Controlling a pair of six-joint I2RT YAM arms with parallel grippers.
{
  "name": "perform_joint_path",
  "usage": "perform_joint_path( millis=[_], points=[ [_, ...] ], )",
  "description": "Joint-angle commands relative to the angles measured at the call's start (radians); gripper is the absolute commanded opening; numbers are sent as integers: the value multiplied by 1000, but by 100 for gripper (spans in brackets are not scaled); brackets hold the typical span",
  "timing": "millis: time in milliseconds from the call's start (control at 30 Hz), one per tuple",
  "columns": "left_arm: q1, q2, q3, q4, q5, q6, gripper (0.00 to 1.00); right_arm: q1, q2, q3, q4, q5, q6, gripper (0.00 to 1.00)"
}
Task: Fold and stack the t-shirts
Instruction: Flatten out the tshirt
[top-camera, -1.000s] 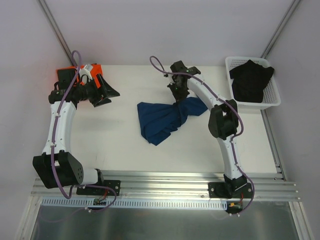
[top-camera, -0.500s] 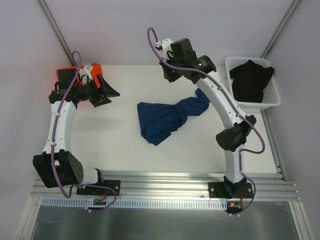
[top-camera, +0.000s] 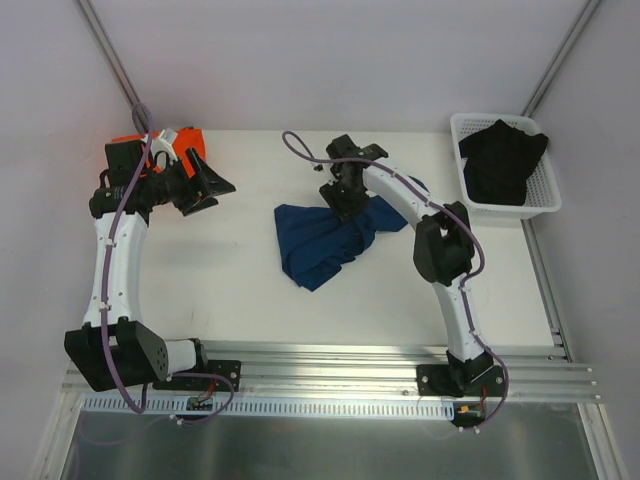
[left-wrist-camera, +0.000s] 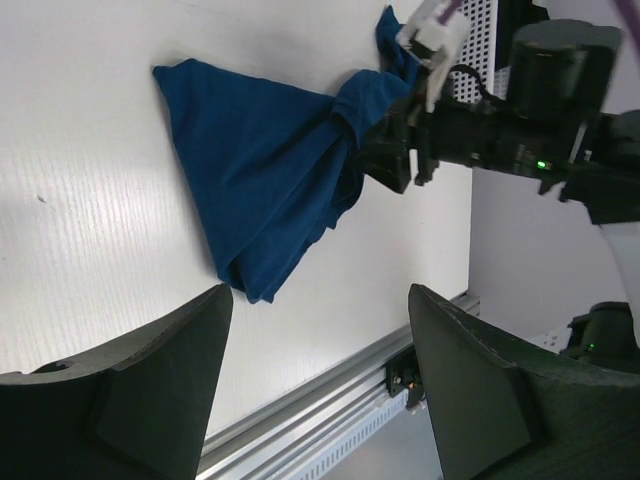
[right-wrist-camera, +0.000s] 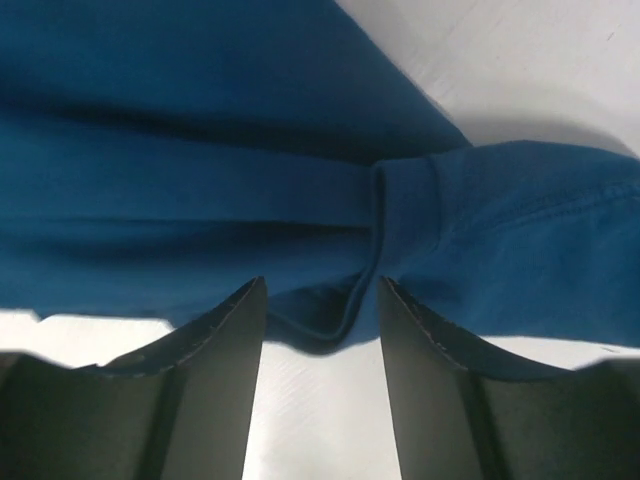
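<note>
Near the middle of the white surface (top-camera: 230, 275), the blue t-shirt (top-camera: 318, 240): crumpled and unfolded, broad at its near-left end, narrowing into a twisted bunch toward the far right. Lies flat on the surface, lifted nowhere.

At that narrow bunched part, the right gripper (top-camera: 345, 203), jaws apart, one finger on either side of a stitched hem fold. From the right wrist camera, blue cloth across only the tip end of the gap and under both dark fingers (right-wrist-camera: 215, 380); whether pressed, brushed or not touched at all, cannot tell. Right arm bent sharply above the shirt's right end, elbow toward the right side.

In the far left corner of the surface, the orange t-shirt (top-camera: 190, 137): a bright patch mostly hidden behind the left arm's wrist, so folded or not, cannot tell. Just beside it and well apart from the blue shirt, the left gripper (top-camera: 213, 192), aimed to the right, jaws wide apart and clamped on nothing. Between its two fingers in the left wrist view, only bare surface and the blue shirt farther off.

At the far right edge, a white mesh basket (top-camera: 455, 125) with a black cloth (top-camera: 500, 160) heaped inside, reaching up almost to the far rim. Well apart from both shirts.
</note>
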Motion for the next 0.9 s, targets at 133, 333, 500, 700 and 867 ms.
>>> perform_joint_path(
  millis=[133,333,500,700,867],
  points=[
    [28,-54,-13,16,10,-23,72,-20,48,106,-11,45,-39,48],
    [34,-36,-7,16,17,-23,72,-43,82,134,-1,94,-50,47],
    [36,-23,-3,16,20,-26,72,-56,96,129,-3,100,-54,47],
    [39,-20,1,16,20,-27,72,-58,134,128,0,118,-77,46],
    [42,-25,-10,16,21,-29,72,-59,151,149,3,123,-88,36]
  ],
)
